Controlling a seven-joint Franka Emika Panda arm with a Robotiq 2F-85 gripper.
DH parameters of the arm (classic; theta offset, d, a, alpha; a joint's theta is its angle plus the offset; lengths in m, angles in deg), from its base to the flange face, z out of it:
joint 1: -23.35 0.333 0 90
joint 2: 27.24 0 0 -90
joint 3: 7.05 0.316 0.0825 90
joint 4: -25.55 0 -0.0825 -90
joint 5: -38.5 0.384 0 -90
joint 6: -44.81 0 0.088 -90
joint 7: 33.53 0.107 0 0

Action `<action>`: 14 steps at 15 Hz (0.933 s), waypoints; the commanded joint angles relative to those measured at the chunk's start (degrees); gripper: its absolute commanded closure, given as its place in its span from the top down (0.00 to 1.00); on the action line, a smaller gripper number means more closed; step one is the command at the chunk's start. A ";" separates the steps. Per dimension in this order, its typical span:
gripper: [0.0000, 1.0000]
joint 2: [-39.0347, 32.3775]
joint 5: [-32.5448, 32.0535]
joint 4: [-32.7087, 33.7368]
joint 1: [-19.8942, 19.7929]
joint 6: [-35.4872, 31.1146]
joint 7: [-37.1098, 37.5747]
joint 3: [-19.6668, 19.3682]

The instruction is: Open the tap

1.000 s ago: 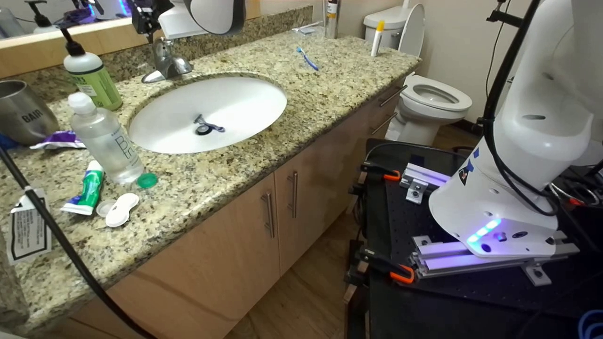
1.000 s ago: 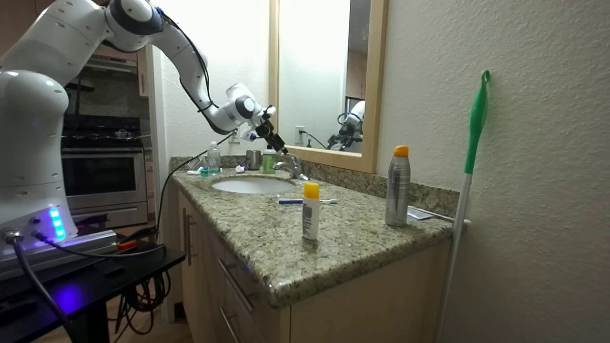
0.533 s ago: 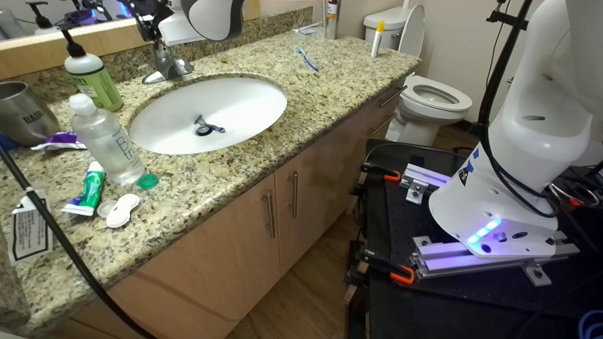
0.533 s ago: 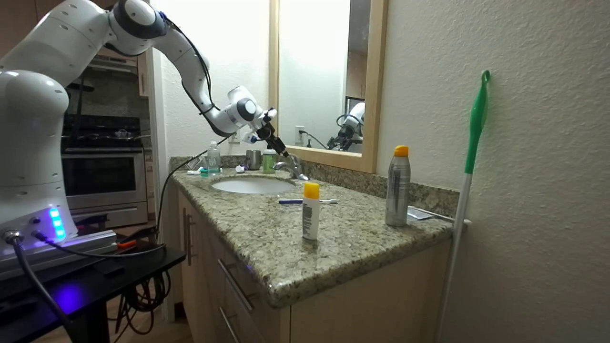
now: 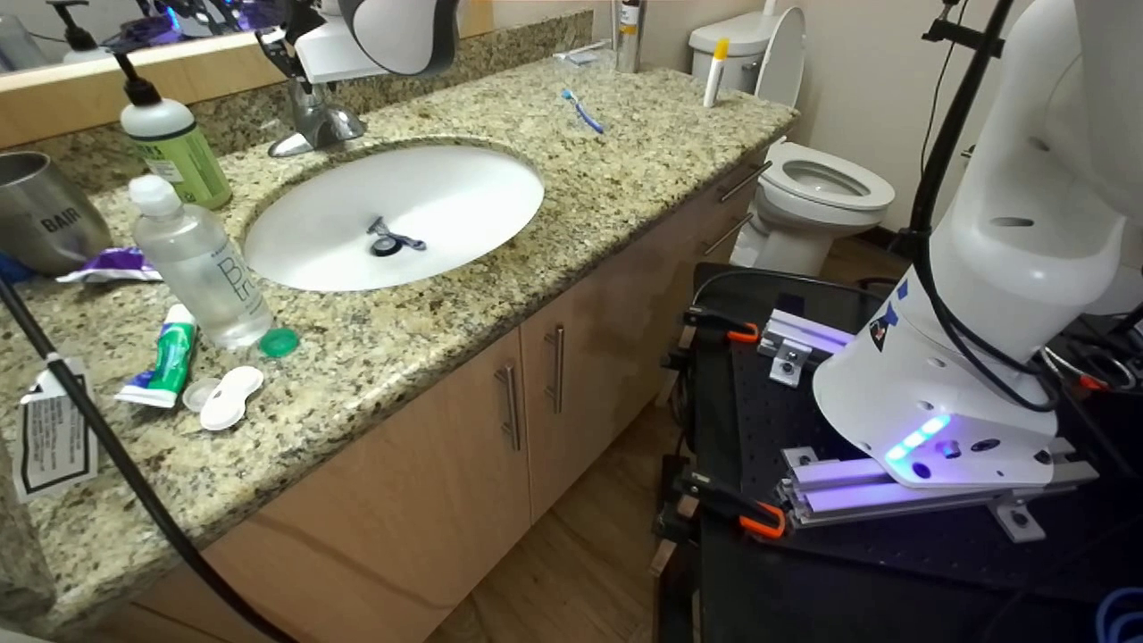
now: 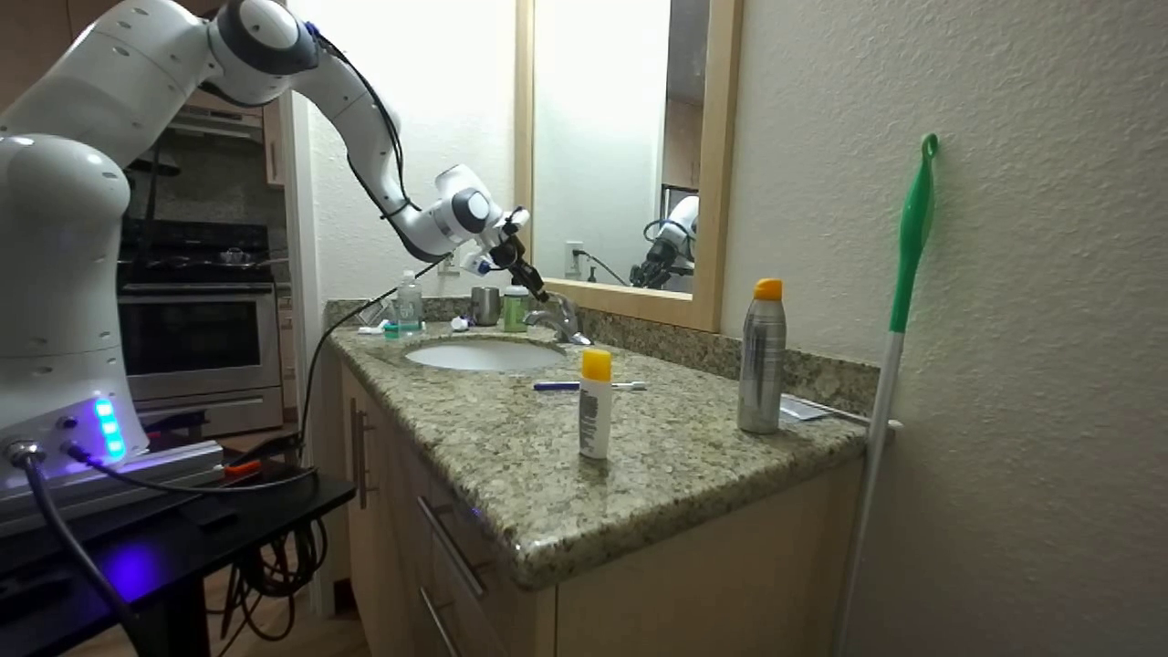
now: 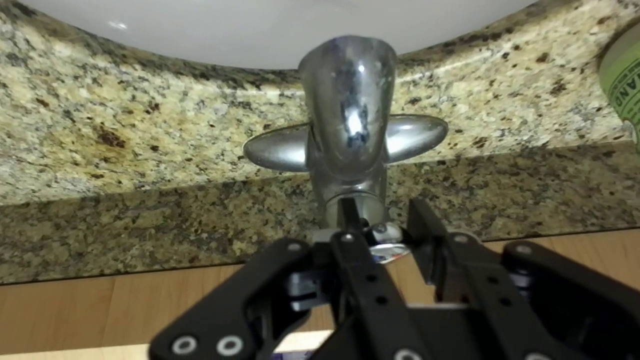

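looks to me like the gripping step of opening the tap (image 7: 352,105). it stands on the stone surface (image 5: 643,134) at the back of the white basin (image 5: 473,201), with its spout (image 7: 350,70) pointing toward the bowl. in the wrist view the tool (image 7: 384,210) is right over the tap's back end, jaws partly closed, with the handle (image 7: 389,250) sitting between the two fingers (image 7: 425,230). can't tell if either one is touching the metal. i'd call the actual opening not done yet.

next move, my guess: make sure the fingers have the handle, then lift. no way to know from here if it lifts or swings, so i'd go gently, since shiny chrome could slip.

as for writing: the steel cup (image 5: 54,214) says "bair", plain as day. the green soap bottle (image 7: 625,85) has "hand" on its label in the wrist view, rest cut off. the clear bottle (image 5: 205,277) shows a big "b" plus letters i can't make out. print on the paper tag (image 5: 55,438) is too small to read.
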 commanded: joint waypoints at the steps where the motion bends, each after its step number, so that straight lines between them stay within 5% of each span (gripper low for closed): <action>1: 0.07 0.59 -0.86 0.01 -0.12 -4.05 -0.20 -0.87; 9: 0.07 8.65 5.88 -4.58 -8.97 -7.93 -0.67 9.94; 10: 0.07 8.97 15.27 -5.47 -7.88 -9.26 -7.69 9.49; 12: 0.17 10.40 22.70 -5.53 -10.30 -11.21 -11.72 13.27; 13: 0.07 12.11 18.72 -5.13 -13.67 -12.65 -7.96 16.62; 14: 0.10 13.69 20.09 -4.97 -15.30 -14.32 -8.81 19.36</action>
